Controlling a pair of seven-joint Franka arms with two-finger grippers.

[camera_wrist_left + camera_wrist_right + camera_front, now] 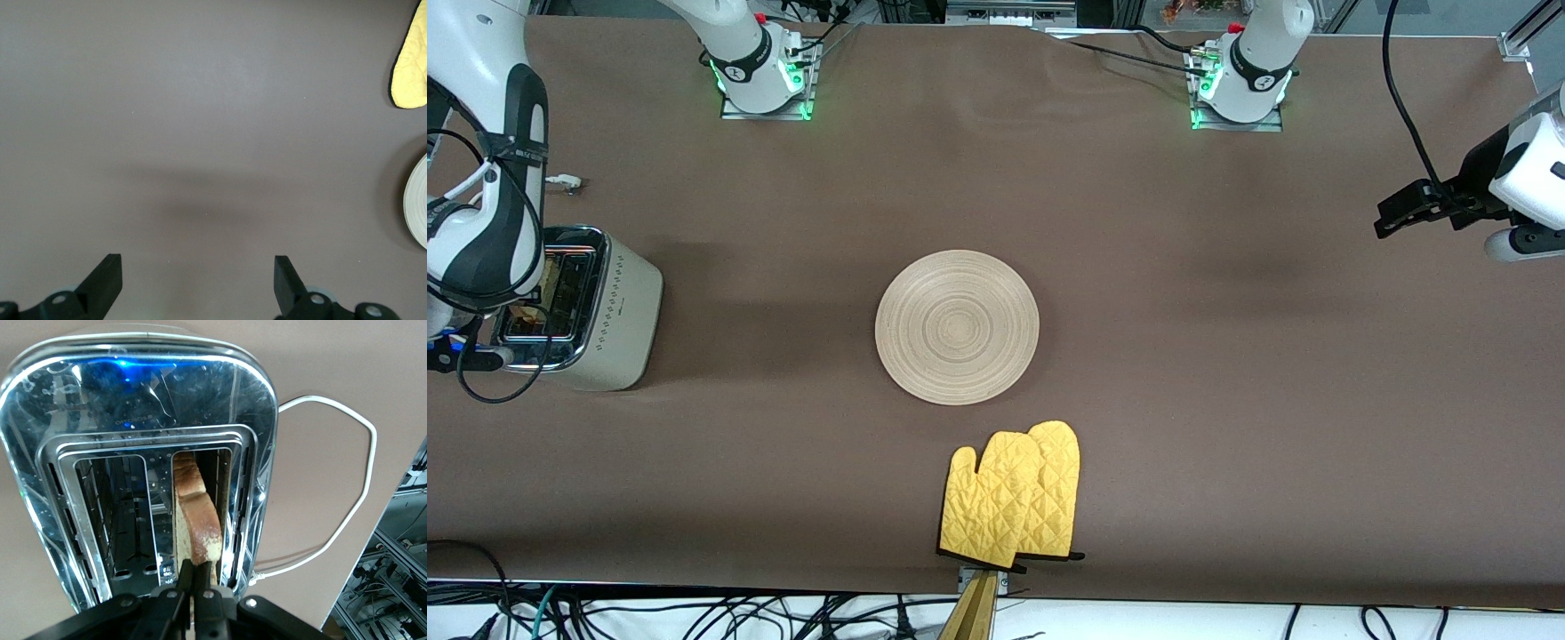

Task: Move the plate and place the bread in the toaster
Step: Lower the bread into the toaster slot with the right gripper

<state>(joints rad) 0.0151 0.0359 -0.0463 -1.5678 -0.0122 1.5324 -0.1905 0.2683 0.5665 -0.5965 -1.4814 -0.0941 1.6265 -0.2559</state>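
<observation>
**Bread going into the slot: lower it straight, then let go**

The right claw (193, 577) hangs over the toaster (618, 311) at the right arm's end of the tabletop (1227, 400), its fingers clamped on the top edge of the bread (195, 513). The slice stands on edge, already partly down in one of the two slots; the other slot is empty. It leans a little against the slot's wire guide.

To finish well, the slice should probably sink straight down, its crust clear of the chrome rim, and be let go only once most of it is inside. Opening too early risks it tipping or catching on the guide.

The plate (957, 326) lies bare mid-tabletop, with yellow oven mitts (1014, 498) nearer the camera. The left claw (198, 280) waits with fingers apart over bare tabletop at the left arm's end.
</observation>
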